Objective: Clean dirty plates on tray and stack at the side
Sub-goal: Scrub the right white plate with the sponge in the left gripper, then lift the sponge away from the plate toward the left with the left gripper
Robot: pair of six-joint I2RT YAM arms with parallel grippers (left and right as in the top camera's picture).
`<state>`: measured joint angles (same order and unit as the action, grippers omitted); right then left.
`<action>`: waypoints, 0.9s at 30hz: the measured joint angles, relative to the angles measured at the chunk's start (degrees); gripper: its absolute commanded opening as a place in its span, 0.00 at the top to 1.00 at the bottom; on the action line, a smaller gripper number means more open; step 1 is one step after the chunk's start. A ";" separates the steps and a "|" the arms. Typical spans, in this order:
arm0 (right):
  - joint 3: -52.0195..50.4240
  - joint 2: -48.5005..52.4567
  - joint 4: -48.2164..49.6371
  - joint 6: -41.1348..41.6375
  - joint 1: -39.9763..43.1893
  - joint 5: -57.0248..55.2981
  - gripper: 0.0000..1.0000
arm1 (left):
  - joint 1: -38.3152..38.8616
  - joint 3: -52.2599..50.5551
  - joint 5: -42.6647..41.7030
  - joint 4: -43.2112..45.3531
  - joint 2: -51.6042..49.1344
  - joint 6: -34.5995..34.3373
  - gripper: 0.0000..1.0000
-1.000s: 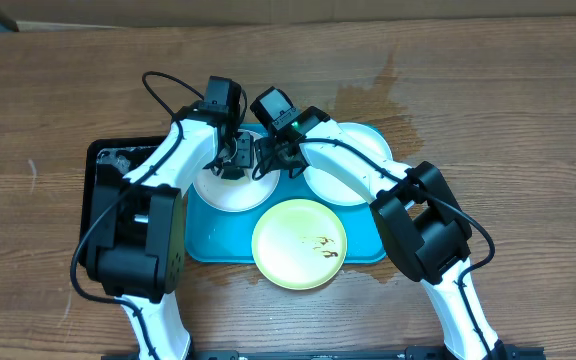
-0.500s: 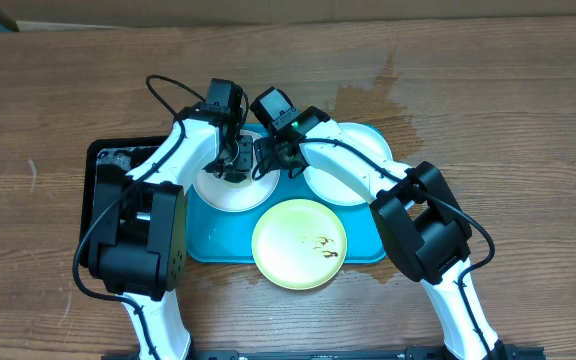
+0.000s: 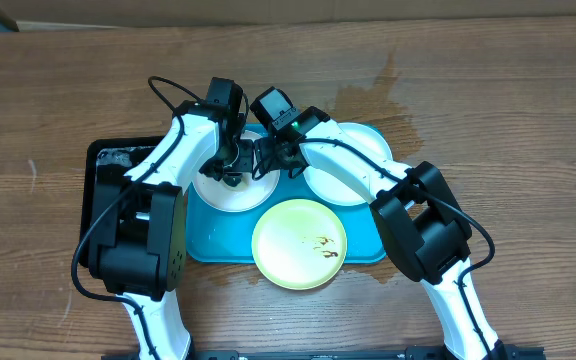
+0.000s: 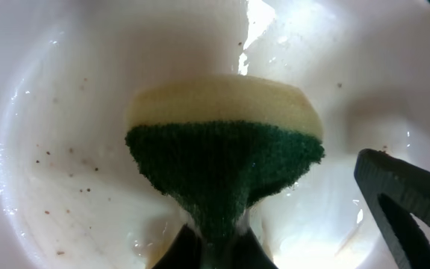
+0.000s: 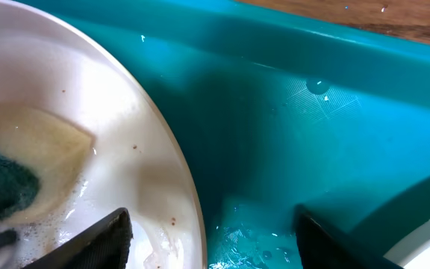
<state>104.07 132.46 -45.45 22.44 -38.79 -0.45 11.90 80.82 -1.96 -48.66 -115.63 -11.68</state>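
The turquoise tray (image 3: 203,245) holds three plates. My left gripper (image 4: 215,246) is shut on a green and yellow sponge (image 4: 226,161), pinched at its green end and resting on the wet left white plate (image 4: 66,112), which carries small brown specks. In the overhead view that gripper (image 3: 233,170) is over the left white plate (image 3: 218,192). My right gripper (image 5: 215,235) is open, its jaws straddling this plate's rim (image 5: 178,172). The other white plate (image 3: 363,145) lies at the right. The yellow-green plate (image 3: 299,243), with brown smears, sits at the front.
A black tray (image 3: 103,165) lies left of the turquoise one, partly under my left arm. A wet patch (image 3: 373,95) darkens the wooden table behind the tray. Both arms cross over the tray's back half.
My left gripper's jaws have closed onto the sponge on the left white plate. The right gripper and the plates have stayed put.
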 measured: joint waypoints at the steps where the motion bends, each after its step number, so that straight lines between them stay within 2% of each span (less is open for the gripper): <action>1: 0.00 0.00 0.13 -0.09 0.00 0.15 0.14 | 0.00 0.00 0.00 0.00 0.00 0.02 0.83; 3: 0.00 -0.09 0.26 -0.20 -0.04 0.17 0.14 | 0.00 0.00 0.02 -0.31 0.00 -0.13 0.84; 5: 0.00 -0.09 0.26 -0.28 -0.07 0.20 0.23 | 0.00 0.33 0.00 -1.66 0.00 -0.15 0.86; 11: 0.00 -0.09 -0.07 -0.22 -0.11 0.26 0.26 | 0.00 6.38 -0.02 -8.24 0.04 -0.15 0.85; 12: 0.00 -0.09 -0.09 -0.22 -0.09 0.26 0.28 | 0.00 8.00 -0.02 -9.18 0.20 -0.15 0.86; 14: 0.00 -0.09 -0.22 -0.17 -0.09 0.26 0.33 | 0.00 11.04 -0.02 -11.37 0.98 -0.20 0.96; 15: 0.00 -0.09 -0.24 -0.28 -0.11 0.28 0.36 | 0.00 12.52 -0.02 -12.59 1.55 -0.17 0.96; 21: 0.00 -0.09 -0.66 -0.04 -0.09 0.50 0.38 | 0.00 18.40 -0.02 -18.51 6.16 0.04 0.96; 27: 0.00 -0.09 -0.63 0.15 -0.13 2.71 0.63 | -0.07 18.88 -0.07 -22.84 8.09 0.07 0.96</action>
<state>104.07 132.38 -46.09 22.59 -38.92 2.26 11.84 99.70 -2.02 -71.50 -107.55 -11.62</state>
